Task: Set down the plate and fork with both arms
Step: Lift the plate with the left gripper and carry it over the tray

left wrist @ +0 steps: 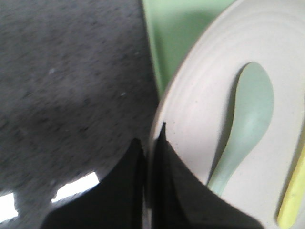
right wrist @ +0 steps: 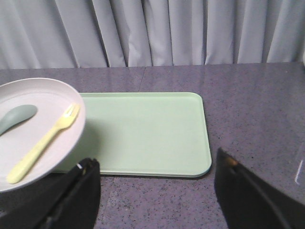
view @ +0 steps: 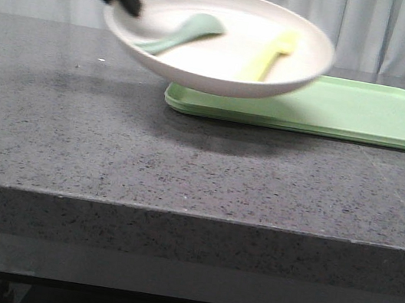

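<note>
The cream-white plate [view: 226, 54] hangs in the air above the table, over the left end of the light-green tray [view: 349, 110]. My left gripper [view: 130, 1] is shut on the plate's left rim [left wrist: 159, 119], one finger on each side of it. In the plate lie the pale yellow fork [view: 269, 54] and a grey-green spoon [view: 183, 33]; both also show in the left wrist view, the fork [left wrist: 293, 200] and the spoon [left wrist: 248, 119]. My right gripper [right wrist: 157, 186] is open and empty, over the table in front of the tray [right wrist: 143, 133]; it sees the plate [right wrist: 43, 109] and the fork [right wrist: 45, 143].
The grey speckled table [view: 110, 144] stretches in front of and left of the tray, with its front edge near the camera. Grey curtains [right wrist: 167, 28] hang behind the table.
</note>
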